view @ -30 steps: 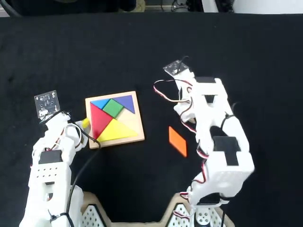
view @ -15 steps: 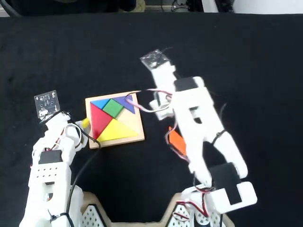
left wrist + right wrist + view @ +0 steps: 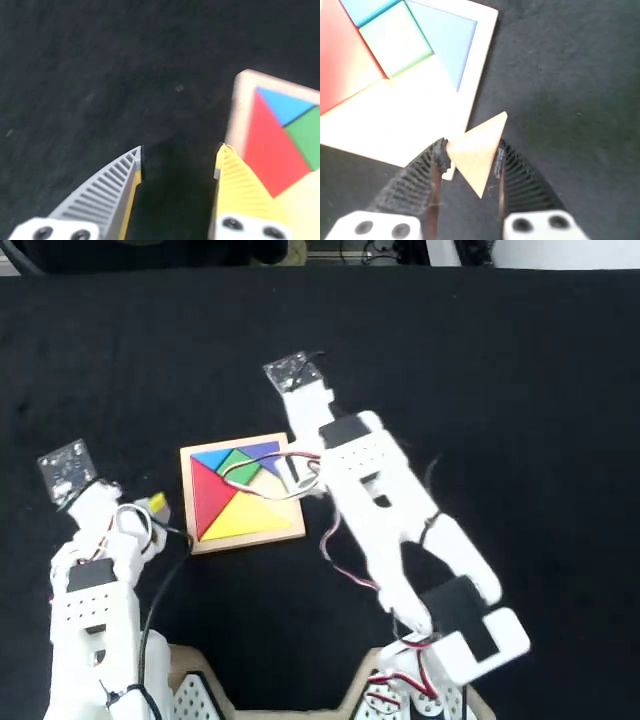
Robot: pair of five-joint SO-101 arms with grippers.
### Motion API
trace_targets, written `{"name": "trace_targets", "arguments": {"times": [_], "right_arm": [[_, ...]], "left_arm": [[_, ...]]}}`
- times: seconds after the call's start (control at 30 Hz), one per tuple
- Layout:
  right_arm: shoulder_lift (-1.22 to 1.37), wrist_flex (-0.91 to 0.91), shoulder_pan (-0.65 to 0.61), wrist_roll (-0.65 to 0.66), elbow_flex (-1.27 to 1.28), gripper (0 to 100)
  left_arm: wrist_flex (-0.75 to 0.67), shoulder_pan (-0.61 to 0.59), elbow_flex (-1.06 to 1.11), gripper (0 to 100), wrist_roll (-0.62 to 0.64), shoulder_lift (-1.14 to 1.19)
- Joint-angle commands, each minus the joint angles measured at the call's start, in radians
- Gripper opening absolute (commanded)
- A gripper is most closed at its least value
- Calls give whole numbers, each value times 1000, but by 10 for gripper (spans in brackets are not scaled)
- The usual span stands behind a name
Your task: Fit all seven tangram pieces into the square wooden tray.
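The right hand (image 3: 470, 157) is clenched on a pale orange parallelogram piece (image 3: 475, 150), close to the square wooden tray (image 3: 250, 541), at its 3 o'clock rim. The left hand (image 3: 177, 155) is released at 9 o'clock over the black counter (image 3: 500, 360).

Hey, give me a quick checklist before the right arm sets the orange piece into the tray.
1. Grip: right gripper holds orange piece: ok.
2. Room: bare gap left in tray: ok.
3. Position: piece over that gap: not ok, it hangs at the tray's rim.
4. Turn: piece rotated to match gap: cannot tell.
5. Clearance: left gripper open, apart from tray: ok.
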Motion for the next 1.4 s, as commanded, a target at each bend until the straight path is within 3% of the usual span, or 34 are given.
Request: {"name": "trace_targets", "arguments": {"times": [0.0, 0.37, 1.37], "right_arm": [[42, -71, -72, -60, -33, 47], [315, -5, -118, -381, -315, 47], [412, 55, -163, -396, -418, 51]], "left_arm": [[37, -58, -21, 245, 11, -17], [32, -54, -21, 245, 11, -17], [31, -51, -21, 245, 11, -17]]}}
